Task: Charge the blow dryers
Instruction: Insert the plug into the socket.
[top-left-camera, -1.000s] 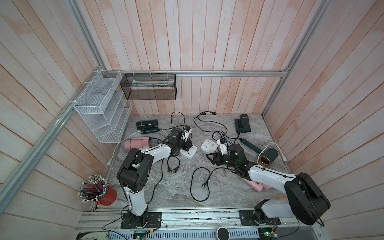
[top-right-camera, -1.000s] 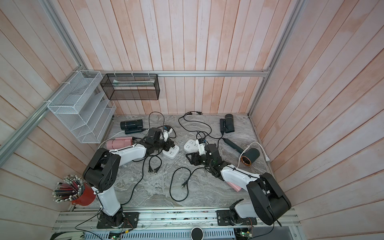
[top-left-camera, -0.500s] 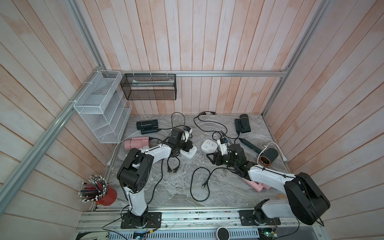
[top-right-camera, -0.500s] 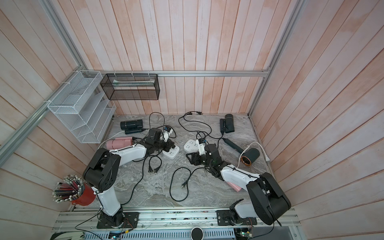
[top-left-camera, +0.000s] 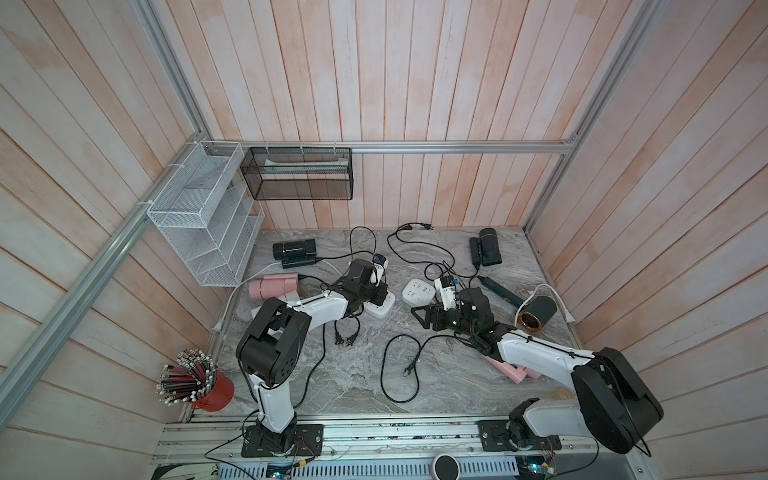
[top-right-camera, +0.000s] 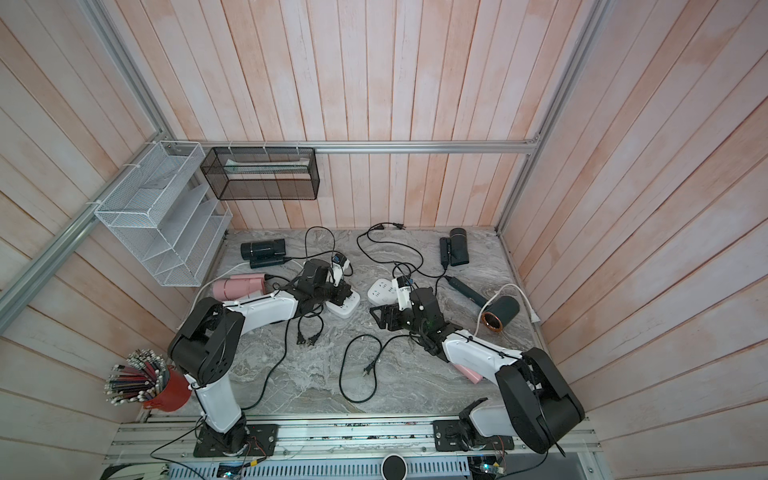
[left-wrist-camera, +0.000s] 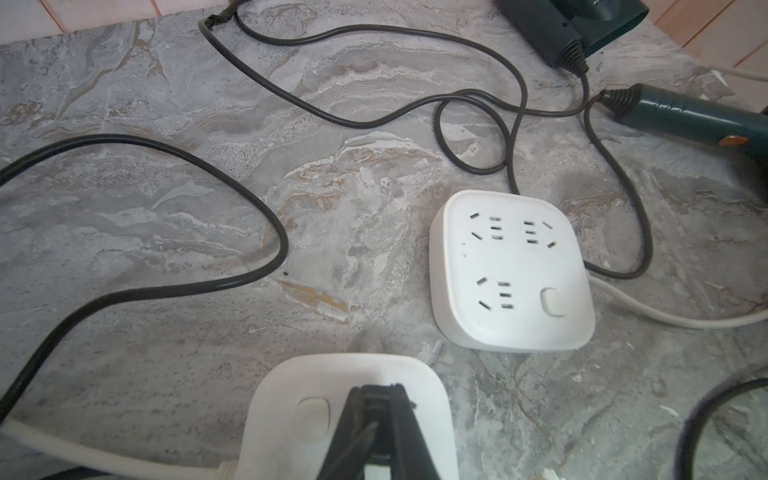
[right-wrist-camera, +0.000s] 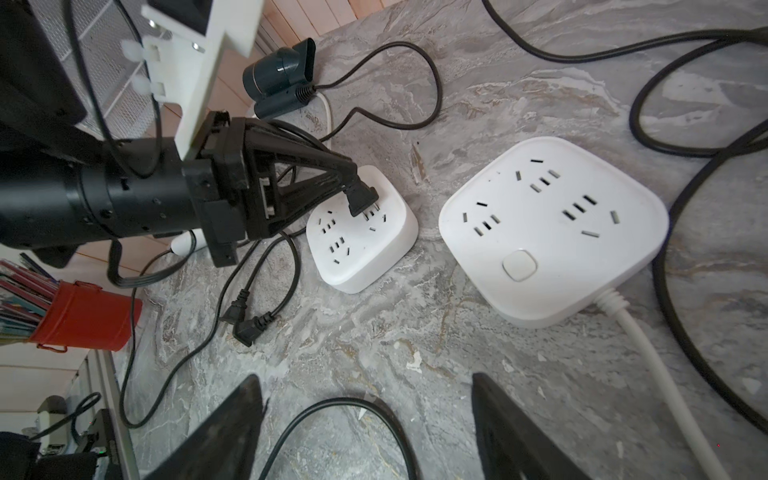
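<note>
Blow dryers (top-left-camera: 293, 249) lie scattered about the surface (top-left-camera: 353, 386), none plugged in yet. Left end effector (right-wrist-camera: 354, 179) pinches one black plug (right-wrist-camera: 360, 201), prongs angled down at the power strip (right-wrist-camera: 361, 249) sockets directly below. Right end effector (right-wrist-camera: 365, 377) gapes wide, empty, above slack cord (right-wrist-camera: 340, 401).

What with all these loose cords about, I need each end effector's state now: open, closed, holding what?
Left end effector: closed on a black plug.
Right end effector: open, holding nothing.
</note>
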